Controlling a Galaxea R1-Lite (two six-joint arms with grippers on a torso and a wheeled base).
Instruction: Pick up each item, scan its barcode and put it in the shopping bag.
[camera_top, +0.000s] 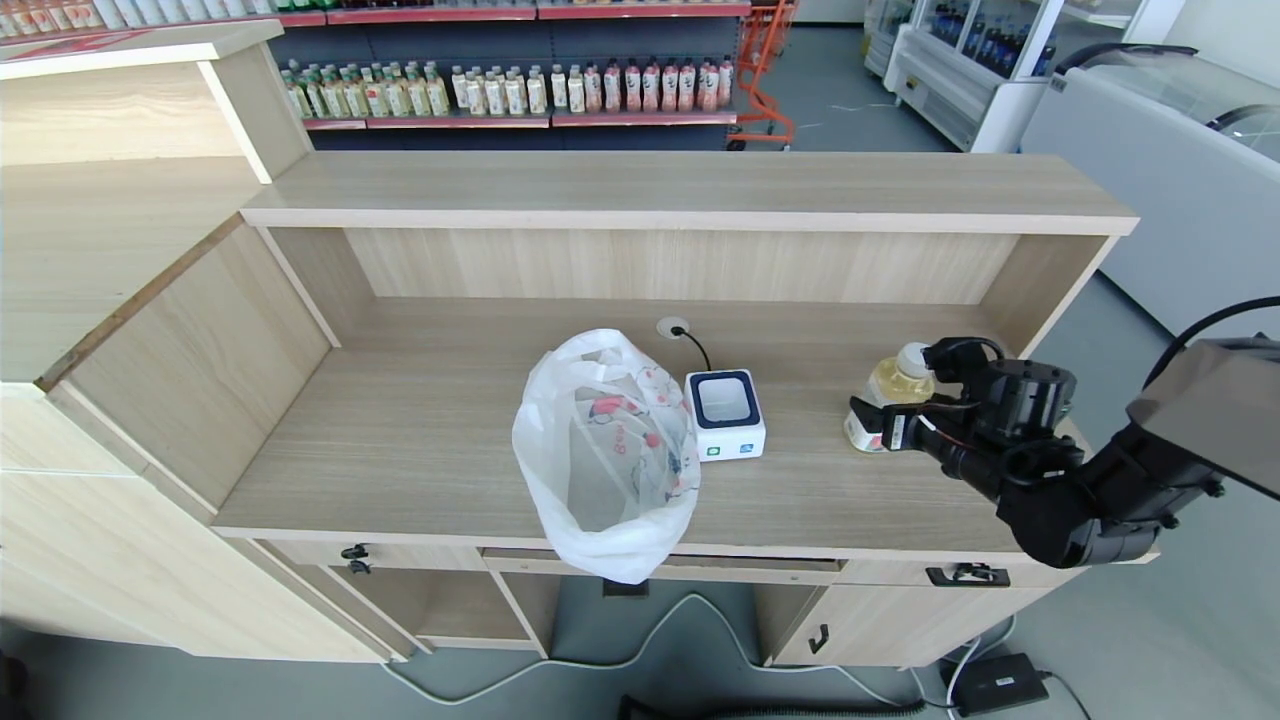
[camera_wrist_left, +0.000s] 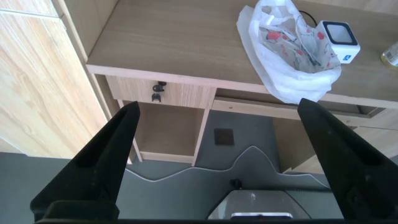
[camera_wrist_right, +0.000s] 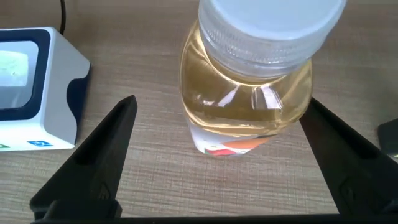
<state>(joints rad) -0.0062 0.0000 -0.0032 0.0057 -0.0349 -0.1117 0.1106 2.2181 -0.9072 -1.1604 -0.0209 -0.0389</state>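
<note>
1. The right end effector (camera_wrist_right: 222, 102) is released. Its fingers stand wide on either side of the bottle (camera_top: 893, 395) and, as far as I can tell, do not touch it. The bottle stands upright on the worktop (camera_top: 420, 440), well to the right of the scanner (camera_top: 724, 412).
2. If the fingers close off-centre, one would probably meet the bottle first and shove or tip it. Its round, smooth body would make that more likely.
3. A grip high on the rounded shoulder could squeeze the bottle out downwards. A grip across the label could cover the barcode. I cannot tell which side the barcode faces, so the scan may fail until the bottle is turned.
4. Liquid nearly fills the bottle, so it is likely heavy. A light hold may let it swing or slip on the way to the scanner.
5. The bag (camera_top: 605, 450) is thin, its mouth is slumped, and its lower part hangs over the worktop's front edge. A bottle let go on the rim could fold the bag and roll off to the floor.
6. The left end effector (camera_wrist_left: 217, 107) is released too. It hangs in front of the worktop, well apart from the bag, so nothing props the mouth open.
</note>
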